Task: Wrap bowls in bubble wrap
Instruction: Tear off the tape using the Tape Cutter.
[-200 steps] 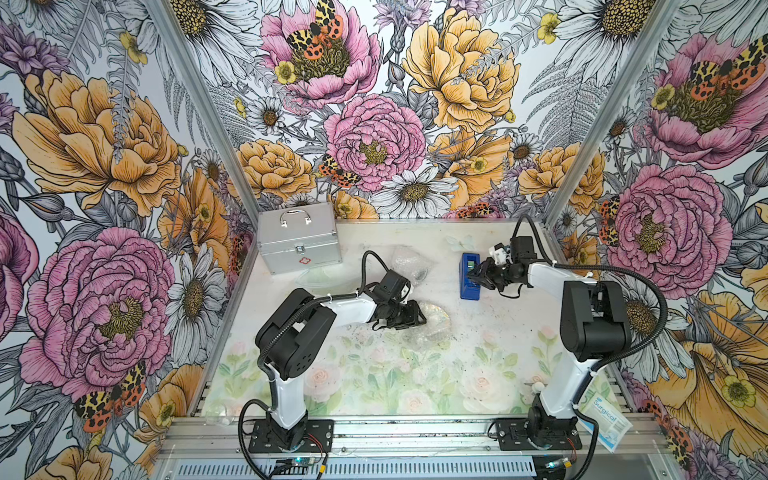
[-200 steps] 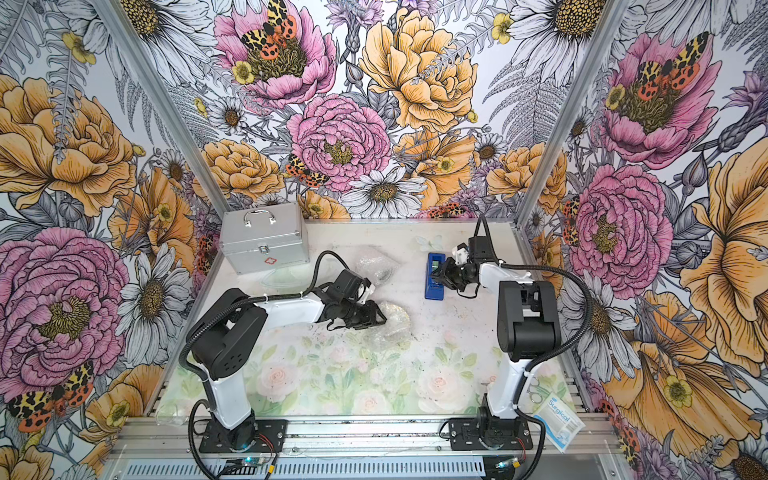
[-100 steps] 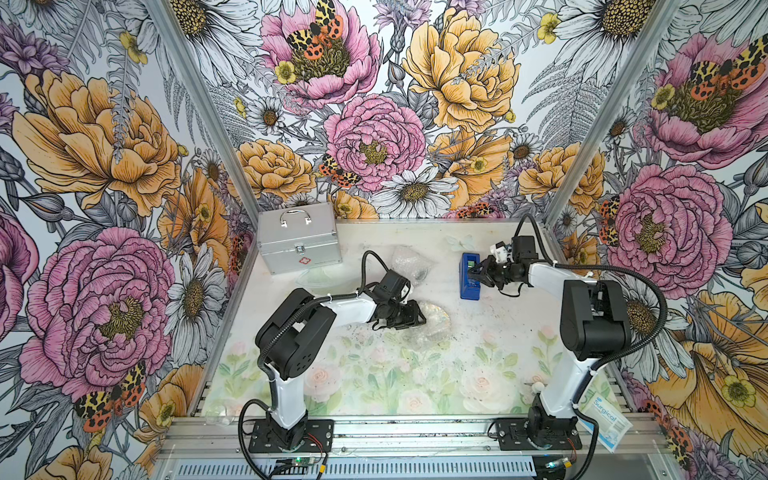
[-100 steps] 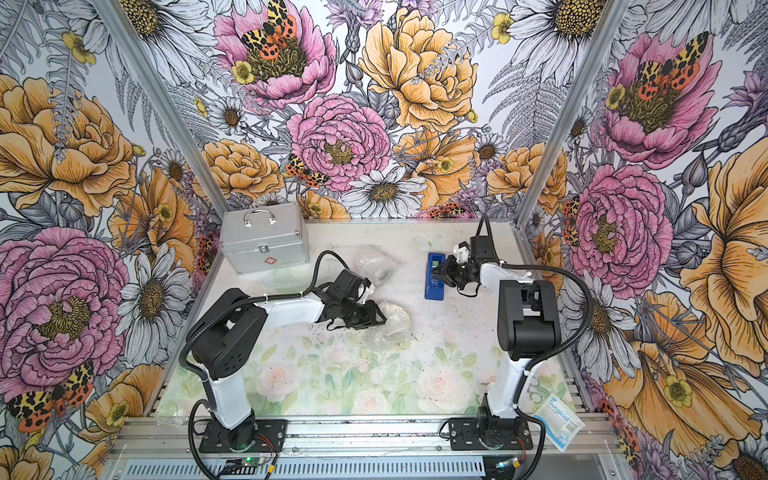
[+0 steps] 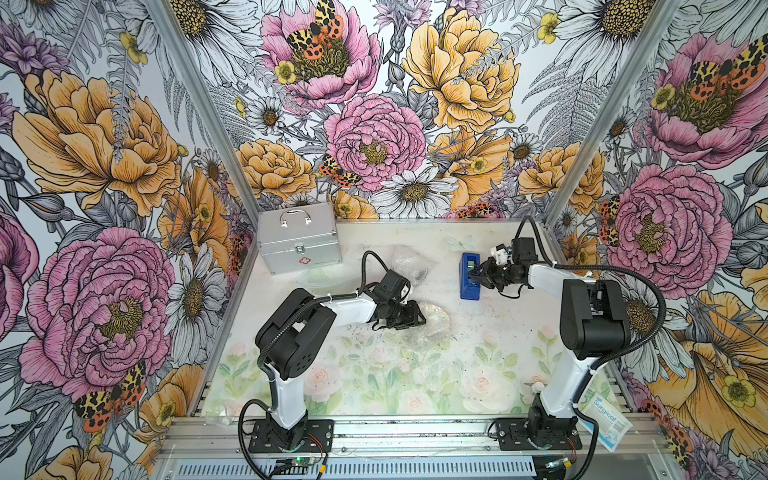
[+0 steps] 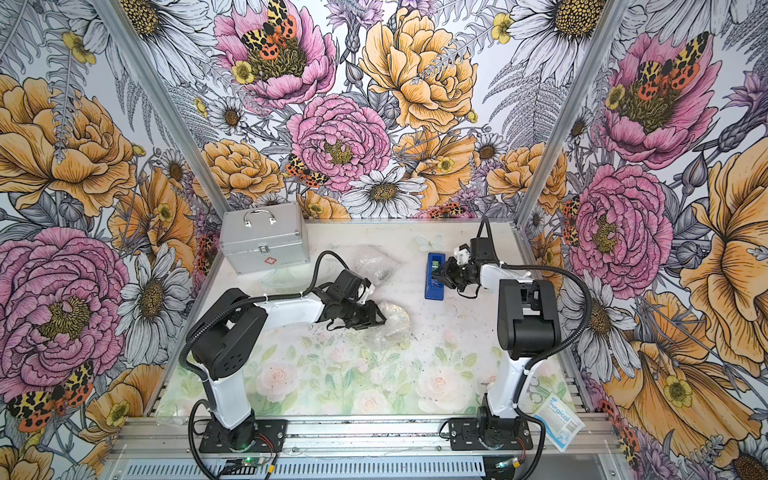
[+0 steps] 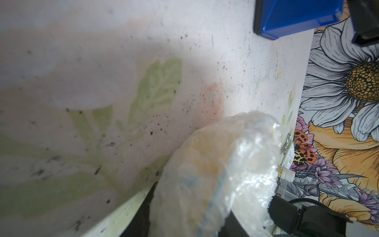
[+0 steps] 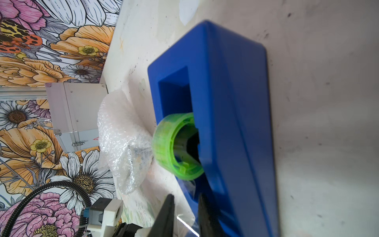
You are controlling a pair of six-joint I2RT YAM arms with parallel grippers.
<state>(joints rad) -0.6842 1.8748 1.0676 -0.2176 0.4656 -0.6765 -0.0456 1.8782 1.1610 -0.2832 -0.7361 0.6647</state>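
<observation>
Bowl (image 7: 205, 170), first of two, cased in bubble wrap (image 7: 252, 156); yellow and a thin line of blue show through the plastic

Left gripper (image 5: 417, 319): jaws clamped on the near edge of this bundle, dark fingers (image 7: 287, 213) on either side of it; from above it reads as a round disc near the middle of the surface (image 5: 498, 332); whether it rests there or is lifted just clear cannot be told; judged to be held so that the loose folds stay gathered and a face is offered for taping

Right gripper (image 8: 185, 205): jaws a little apart at the cutter end of the blue tape dispenser (image 5: 469, 276), with a glint of clear tape (image 8: 184, 222) in the gap; whether the strip is pinched cannot be told; judged to be stationed there to draw off a length for sealing

Tape roll (image 8: 178, 147): green, seated in the dispenser's well; the dispenser lies flat toward the back right, well apart from the held bundle

Second bundle (image 5: 409, 264): crumpled wrap with a faint blue pattern inside, lying toward the back between the dispenser and the metal case (image 5: 297, 237); probably the other bowl, set aside clear of both arms; whether it is taped cannot be told

Stage, as judged: held bowl wrapped, sealing still to do
</observation>
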